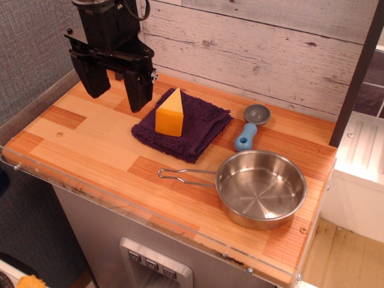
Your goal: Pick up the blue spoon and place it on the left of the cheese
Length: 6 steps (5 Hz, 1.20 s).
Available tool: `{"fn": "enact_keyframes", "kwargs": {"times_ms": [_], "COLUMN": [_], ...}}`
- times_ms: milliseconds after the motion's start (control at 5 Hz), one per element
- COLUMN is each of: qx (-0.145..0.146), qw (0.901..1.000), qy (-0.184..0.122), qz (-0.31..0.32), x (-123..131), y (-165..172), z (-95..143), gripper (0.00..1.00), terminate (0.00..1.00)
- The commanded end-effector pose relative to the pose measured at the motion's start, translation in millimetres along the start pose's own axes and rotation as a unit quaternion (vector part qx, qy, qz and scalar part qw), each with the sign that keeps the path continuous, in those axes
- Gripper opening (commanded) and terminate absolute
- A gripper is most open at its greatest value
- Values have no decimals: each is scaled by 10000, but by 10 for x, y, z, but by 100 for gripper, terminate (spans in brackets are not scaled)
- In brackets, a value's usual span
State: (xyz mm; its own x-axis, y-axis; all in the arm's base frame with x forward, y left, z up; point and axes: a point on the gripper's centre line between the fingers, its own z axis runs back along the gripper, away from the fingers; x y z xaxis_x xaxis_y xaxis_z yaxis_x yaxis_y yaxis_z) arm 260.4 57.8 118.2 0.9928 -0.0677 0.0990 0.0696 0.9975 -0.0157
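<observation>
The blue spoon (249,128) lies on the wooden counter at the back right, its grey bowl toward the wall and its light-blue handle toward the front. The orange-yellow cheese (170,113) stands upright on a dark purple cloth (185,131) near the middle back. My gripper (116,99) is open and empty, hanging above the counter at the back left, to the left of the cheese and far from the spoon.
A steel pan (260,188) with a wire handle (185,175) sits at the front right, just in front of the spoon. The counter (90,144) has a clear plastic lip along its front edge. A plank wall stands behind, and a dark post (356,78) at the right.
</observation>
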Motion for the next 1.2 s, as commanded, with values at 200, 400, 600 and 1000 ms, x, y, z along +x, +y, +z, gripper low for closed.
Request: {"fn": "enact_keyframes", "kwargs": {"times_ms": [200, 400, 600, 1000], "qx": [-39, -40, 54, 120], "qw": [9998, 9991, 9985, 9995], "qy": [-140, -215, -310, -250], "qz": [-142, -372, -446, -147], "x": [163, 366, 641, 1035], "y": [-300, -636, -973, -1118], "z": [-43, -79, -134, -452], "gripper": [100, 100, 100, 100], "terminate": [0, 0, 0, 0]}}
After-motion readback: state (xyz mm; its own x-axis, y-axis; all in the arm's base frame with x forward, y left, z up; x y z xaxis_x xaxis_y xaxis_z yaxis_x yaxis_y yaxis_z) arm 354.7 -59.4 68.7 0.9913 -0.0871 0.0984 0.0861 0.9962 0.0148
